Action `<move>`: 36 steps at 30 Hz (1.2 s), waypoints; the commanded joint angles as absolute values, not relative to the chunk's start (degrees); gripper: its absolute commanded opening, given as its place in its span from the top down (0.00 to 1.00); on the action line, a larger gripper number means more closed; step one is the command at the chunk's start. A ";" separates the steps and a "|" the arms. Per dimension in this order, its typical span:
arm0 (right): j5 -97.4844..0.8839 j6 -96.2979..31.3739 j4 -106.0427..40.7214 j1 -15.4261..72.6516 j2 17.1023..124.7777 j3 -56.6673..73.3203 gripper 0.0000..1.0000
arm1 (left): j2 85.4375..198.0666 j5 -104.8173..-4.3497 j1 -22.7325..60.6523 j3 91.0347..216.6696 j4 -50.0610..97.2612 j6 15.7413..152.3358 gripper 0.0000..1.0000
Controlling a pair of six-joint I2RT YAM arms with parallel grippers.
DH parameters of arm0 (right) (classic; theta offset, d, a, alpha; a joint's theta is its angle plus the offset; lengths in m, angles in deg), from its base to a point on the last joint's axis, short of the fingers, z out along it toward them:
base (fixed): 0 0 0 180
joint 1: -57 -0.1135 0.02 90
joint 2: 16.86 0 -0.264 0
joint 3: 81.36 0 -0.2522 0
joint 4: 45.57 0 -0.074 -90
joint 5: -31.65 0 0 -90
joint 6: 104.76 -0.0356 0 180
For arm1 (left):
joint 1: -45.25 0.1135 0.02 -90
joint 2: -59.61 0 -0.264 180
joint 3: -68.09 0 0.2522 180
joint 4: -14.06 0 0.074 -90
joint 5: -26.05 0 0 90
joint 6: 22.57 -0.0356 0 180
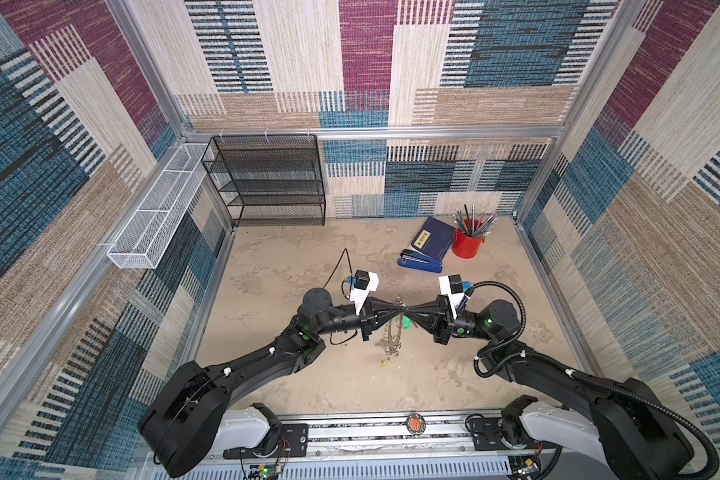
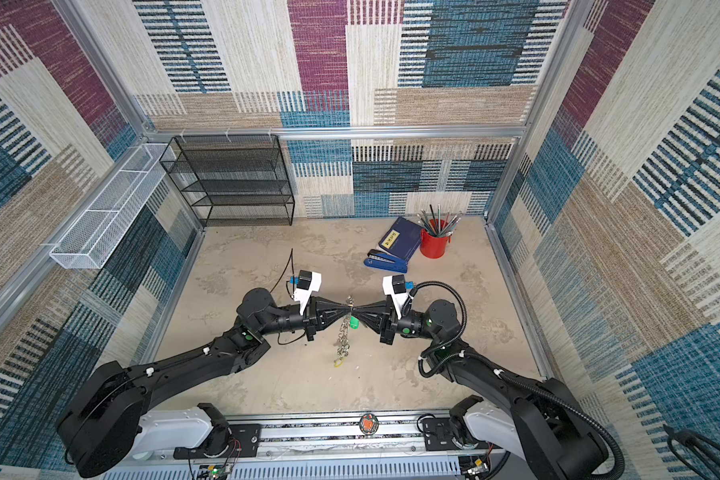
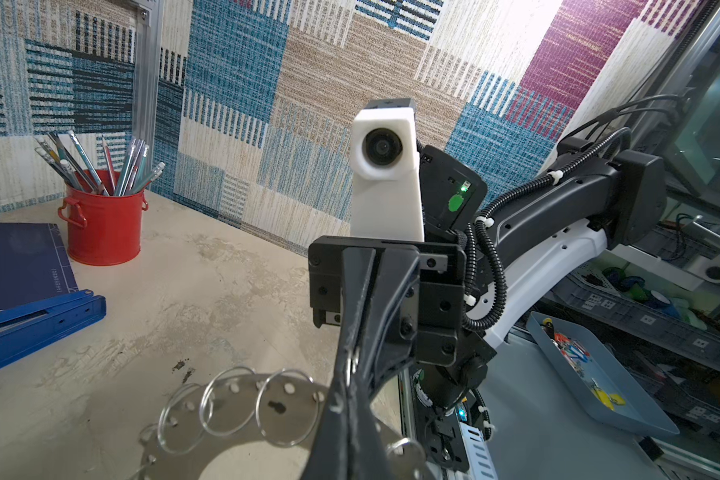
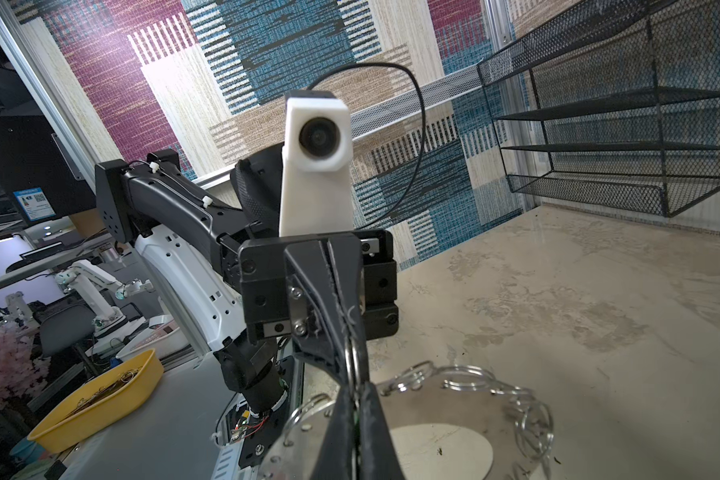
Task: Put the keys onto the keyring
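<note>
Patterned walls (image 1: 366, 62) surround the beige table (image 1: 308, 257). Above its middle the keyring (image 1: 393, 332) hangs upright, I think so a split ring (image 4: 352, 357) is reachable from both sides. My left fingers (image 1: 386, 311) pinch its top edge; my right fingers (image 1: 422, 312), closed, meet them beside the green-tagged key (image 1: 406, 322). Both arms reach level, tip to tip.

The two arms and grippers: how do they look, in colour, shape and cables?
The left arm and right arm are black with white base links and green round stickers. The left gripper and right gripper have black tapered fingers and white camera housings. A ribbed black hose follows the right arm, a thin cable the left.
</note>
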State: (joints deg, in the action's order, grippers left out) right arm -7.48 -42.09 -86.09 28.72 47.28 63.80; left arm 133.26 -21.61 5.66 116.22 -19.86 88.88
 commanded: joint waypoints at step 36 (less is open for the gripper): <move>-11.76 -37.56 -79.80 28.52 43.96 62.56 1.00 | 122.74 -24.36 9.39 135.90 37.79 70.10 0.55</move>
State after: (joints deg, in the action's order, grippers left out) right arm -11.04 -38.09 -78.79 28.57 44.39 63.12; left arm 122.52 -24.19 9.35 131.41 22.72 79.53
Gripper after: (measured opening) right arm 0.056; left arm 0.452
